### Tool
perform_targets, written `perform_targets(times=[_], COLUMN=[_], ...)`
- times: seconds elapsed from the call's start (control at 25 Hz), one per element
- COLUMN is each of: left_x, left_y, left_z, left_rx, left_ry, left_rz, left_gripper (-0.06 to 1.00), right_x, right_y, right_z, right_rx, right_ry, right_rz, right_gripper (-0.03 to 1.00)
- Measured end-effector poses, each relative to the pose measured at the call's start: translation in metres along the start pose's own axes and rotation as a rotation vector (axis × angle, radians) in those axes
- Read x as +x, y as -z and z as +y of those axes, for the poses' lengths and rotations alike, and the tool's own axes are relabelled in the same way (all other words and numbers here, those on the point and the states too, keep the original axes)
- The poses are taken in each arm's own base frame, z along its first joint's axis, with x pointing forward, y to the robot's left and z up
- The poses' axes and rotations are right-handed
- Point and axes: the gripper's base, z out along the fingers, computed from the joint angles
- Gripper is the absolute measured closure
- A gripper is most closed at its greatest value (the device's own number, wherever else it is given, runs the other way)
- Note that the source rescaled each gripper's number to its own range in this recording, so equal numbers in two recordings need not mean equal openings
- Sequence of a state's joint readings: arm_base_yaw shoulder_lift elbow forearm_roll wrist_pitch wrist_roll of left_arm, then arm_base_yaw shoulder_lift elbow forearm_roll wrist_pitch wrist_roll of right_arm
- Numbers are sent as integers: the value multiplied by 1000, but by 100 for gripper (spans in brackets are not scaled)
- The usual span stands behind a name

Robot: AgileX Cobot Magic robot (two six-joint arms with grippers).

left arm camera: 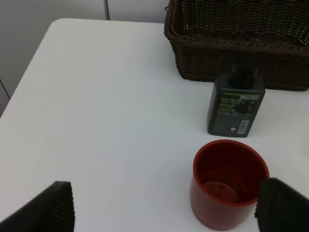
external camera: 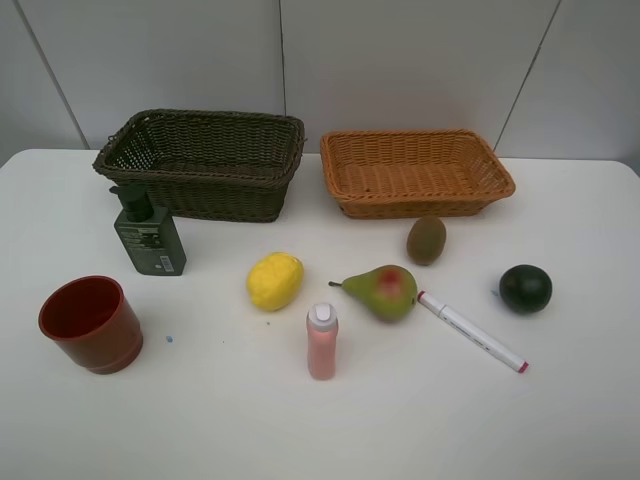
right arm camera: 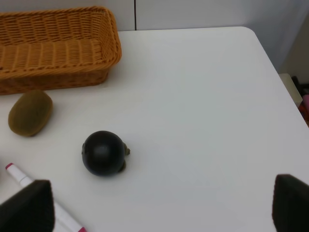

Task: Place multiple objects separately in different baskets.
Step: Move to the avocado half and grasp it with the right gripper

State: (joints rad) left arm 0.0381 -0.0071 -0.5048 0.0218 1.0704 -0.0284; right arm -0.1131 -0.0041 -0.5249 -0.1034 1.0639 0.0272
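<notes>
At the back stand a dark brown basket (external camera: 210,195) and an orange-tan basket (external camera: 420,205), both with nothing inside. In front lie a green pump bottle (external camera: 150,238), red cup (external camera: 92,323), lemon (external camera: 274,281), pink bottle (external camera: 322,342), pear (external camera: 385,291), kiwi (external camera: 426,240), white marker (external camera: 472,332) and dark green fruit (external camera: 525,288). My left gripper (left arm camera: 166,212) is open, hovering near the cup (left arm camera: 227,181). My right gripper (right arm camera: 159,208) is open too, back from the dark fruit (right arm camera: 103,153). Neither holds anything, and neither shows in the high view.
All of this sits on a white table (external camera: 320,420) against a grey panelled wall. The table's left edge shows in the left wrist view, its right corner in the right wrist view. The pump bottle (left arm camera: 236,108) stands close against the dark basket's wall (left arm camera: 231,63).
</notes>
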Motion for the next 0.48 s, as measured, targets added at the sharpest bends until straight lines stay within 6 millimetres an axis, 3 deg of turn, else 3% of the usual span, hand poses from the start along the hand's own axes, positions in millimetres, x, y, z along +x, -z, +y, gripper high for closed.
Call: perform_targets(times=[0.48], left_x=[0], left_y=[0], left_z=[0], left_rx=[0], left_ry=[0], left_rz=[0], left_gripper=[-3], right_x=[0], right_y=[0], right_z=[0], right_rx=[0], right_ry=[0], right_rz=[0], right_gripper=[-1])
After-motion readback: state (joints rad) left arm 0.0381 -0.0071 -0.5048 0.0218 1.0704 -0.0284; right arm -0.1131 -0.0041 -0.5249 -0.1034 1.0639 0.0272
